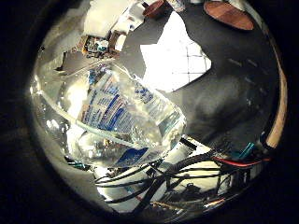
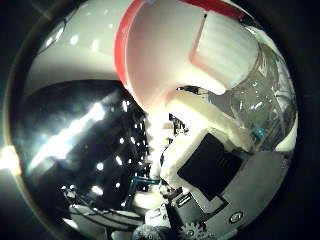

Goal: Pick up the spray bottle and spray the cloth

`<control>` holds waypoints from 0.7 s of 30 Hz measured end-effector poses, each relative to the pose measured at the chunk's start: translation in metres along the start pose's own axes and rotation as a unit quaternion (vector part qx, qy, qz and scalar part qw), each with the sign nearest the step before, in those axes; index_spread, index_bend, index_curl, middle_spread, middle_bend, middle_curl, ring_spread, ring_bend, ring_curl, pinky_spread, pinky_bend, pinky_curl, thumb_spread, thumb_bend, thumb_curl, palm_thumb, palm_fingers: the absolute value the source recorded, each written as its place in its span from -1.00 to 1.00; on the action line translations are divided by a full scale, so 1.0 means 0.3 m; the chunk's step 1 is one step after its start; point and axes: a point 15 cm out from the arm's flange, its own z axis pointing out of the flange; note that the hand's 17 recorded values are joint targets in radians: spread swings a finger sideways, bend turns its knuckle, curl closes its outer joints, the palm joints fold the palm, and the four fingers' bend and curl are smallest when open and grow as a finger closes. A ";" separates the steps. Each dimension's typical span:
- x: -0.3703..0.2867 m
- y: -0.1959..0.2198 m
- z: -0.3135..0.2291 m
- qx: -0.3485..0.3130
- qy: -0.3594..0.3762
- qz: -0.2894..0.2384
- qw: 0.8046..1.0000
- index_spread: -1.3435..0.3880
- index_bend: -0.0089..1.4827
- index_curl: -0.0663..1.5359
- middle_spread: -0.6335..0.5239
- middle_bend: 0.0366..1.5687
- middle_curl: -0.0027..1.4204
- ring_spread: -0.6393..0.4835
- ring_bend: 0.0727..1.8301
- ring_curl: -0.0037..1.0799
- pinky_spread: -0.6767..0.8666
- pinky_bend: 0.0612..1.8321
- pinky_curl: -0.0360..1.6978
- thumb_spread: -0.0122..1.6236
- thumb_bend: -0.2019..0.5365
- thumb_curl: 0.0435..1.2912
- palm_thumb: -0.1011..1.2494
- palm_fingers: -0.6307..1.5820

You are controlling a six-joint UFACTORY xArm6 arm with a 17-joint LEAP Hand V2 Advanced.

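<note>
Dark tabletop [image 1: 243, 70], two reddish-brown wooden discs [image 1: 229, 14] at its far edge

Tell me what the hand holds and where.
The hand holds the spray bottle, fingers curled at its neck just below the white and red spray head.

Prob. a lab: dark worktable [image 1: 233, 74], exposed electronics board [image 1: 96, 45].

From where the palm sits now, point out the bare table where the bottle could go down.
Free: the dark table beside the cloth, out to its curved edge. Crowded: the far end, with a brown disc and another brown object beyond the cloth. The bottle itself blocks the near side, close against the hand.
</note>
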 end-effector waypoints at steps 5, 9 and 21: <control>0.024 0.042 0.025 -0.090 -0.036 0.023 0.995 0.24 0.47 0.19 -0.25 0.56 0.36 -0.31 0.41 0.65 -0.40 0.10 0.73 0.53 -0.48 -0.31 0.56 0.55; 0.042 0.025 0.013 -0.118 -0.055 0.043 0.991 0.24 0.47 0.19 -0.25 0.57 0.35 -0.31 0.41 0.65 -0.41 0.11 0.74 0.53 -0.48 -0.28 0.56 0.55; 0.061 -0.004 -0.017 -0.160 -0.055 0.072 0.983 0.25 0.48 0.18 -0.24 0.60 0.32 -0.31 0.41 0.65 -0.40 0.10 0.76 0.54 -0.48 -0.21 0.57 0.55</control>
